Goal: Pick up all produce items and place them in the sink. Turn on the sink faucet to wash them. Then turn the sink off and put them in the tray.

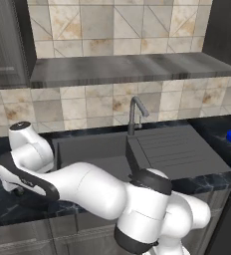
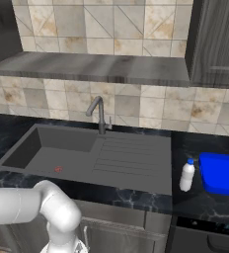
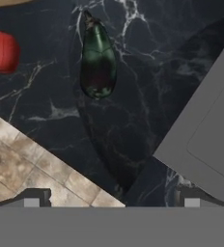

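In the hand view a dark green-black oval produce item (image 3: 98,62) lies on the black marble counter, ahead of my gripper (image 3: 111,203). The bright red produce item (image 3: 2,50) lies to its left at the picture's edge. My gripper is open, its fingertips (image 3: 32,202) wide apart with nothing between them, and it hangs above the counter clear of both pieces. A corner of the dark grey sink (image 3: 205,130) shows on the right. The sink (image 2: 87,153), its faucet (image 2: 99,113) and the blue tray (image 2: 222,173) show in the right base view.
A tan-brown item (image 3: 7,2) lies just past the red piece. A white bottle (image 2: 187,175) stands between the drainboard and the tray. My arm stretches left over the counter beside the basin (image 1: 87,149). A tiled surface (image 3: 32,169) shows beside the counter's edge.
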